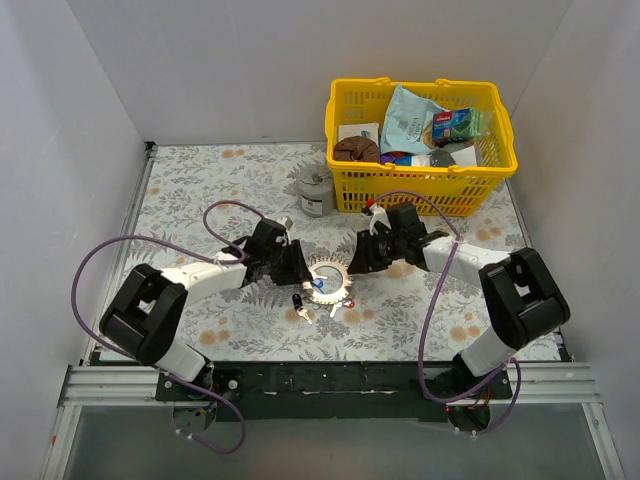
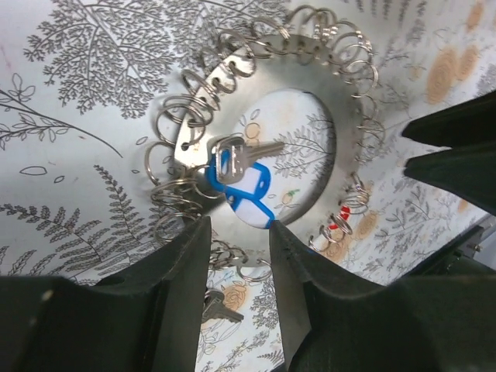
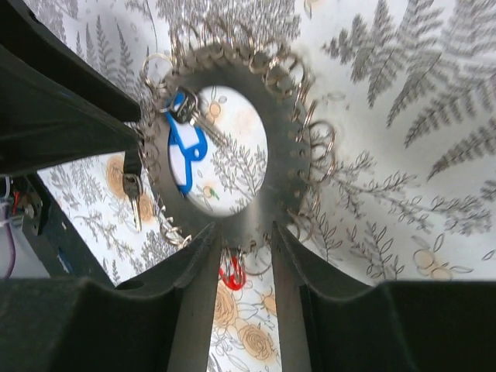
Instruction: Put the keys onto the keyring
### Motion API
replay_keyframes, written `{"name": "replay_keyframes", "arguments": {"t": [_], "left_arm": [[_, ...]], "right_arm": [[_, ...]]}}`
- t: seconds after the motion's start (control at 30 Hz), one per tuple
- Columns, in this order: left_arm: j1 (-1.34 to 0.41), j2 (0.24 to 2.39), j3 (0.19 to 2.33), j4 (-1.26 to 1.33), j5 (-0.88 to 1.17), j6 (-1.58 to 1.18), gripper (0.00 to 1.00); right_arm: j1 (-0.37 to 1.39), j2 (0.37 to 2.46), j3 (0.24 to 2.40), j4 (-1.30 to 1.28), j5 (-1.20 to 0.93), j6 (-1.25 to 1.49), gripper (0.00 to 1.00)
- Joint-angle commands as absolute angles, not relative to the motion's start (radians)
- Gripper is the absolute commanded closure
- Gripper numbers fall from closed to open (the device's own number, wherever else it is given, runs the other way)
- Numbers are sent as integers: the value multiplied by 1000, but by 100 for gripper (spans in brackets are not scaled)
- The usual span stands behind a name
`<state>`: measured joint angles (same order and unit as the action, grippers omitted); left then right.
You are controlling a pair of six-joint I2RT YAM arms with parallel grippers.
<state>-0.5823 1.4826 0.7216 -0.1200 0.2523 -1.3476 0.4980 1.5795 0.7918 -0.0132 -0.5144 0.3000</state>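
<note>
A: Near edge of the table (image 1: 200,200) first. What lies there?

B: One loose key (image 1: 299,303) with a dark head, flat on the floral cloth. It is at about 7 o'clock from the keyring (image 2: 298,66), just beside it.

A: Keyring position?

B: Mid-table, between the two grippers. It is a flat silvery ring with small wire loops all round its rim. A key with a blue tag (image 2: 232,159) lies in the central opening, against the inner edge.

A: Left gripper (image 1: 308,275)?

B: It is at the keyring's 9 o'clock in the top view. The fingers stand partly apart and reach over the near rim. The left wrist view shows rim and loose loops in the gap between them. Whether they pinch anything cannot be told.

A: Right gripper (image 1: 352,268)?

B: It is at about 2 o'clock of the keyring, facing the left one across it. These fingers are also partly apart, over the rim on their side. The right wrist view shows loops and a small red piece (image 3: 231,273) in the gap. No grip can be confirmed here either.

A: Farther back?

B: A grey tin cup (image 1: 316,190) stands upright at 12 o'clock from the keyring, apart from it. A yellow basket (image 1: 400,190) sits just beside the cup, at about 1 o'clock. It is near the far wall and holds packets and other goods.
</note>
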Motion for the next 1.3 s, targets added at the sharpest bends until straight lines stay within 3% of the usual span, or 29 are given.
{"name": "replay_keyframes", "arguments": {"t": [0.0, 0.3, 0.77, 1.27], "left_arm": [[-572, 1538, 799, -238, 173, -1382, 65], [-565, 1658, 859, -276, 172, -1378, 66], [-578, 1844, 1051, -242, 304, -1263, 65], [-689, 1887, 1169, -244, 312, -1232, 61]], "right_arm": [[502, 1612, 857, -41, -465, 273, 59], [514, 1701, 858, -44, -508, 275, 61], [646, 1571, 749, -46, -557, 325, 68], [727, 1525, 811, -18, -566, 416, 62]]}}
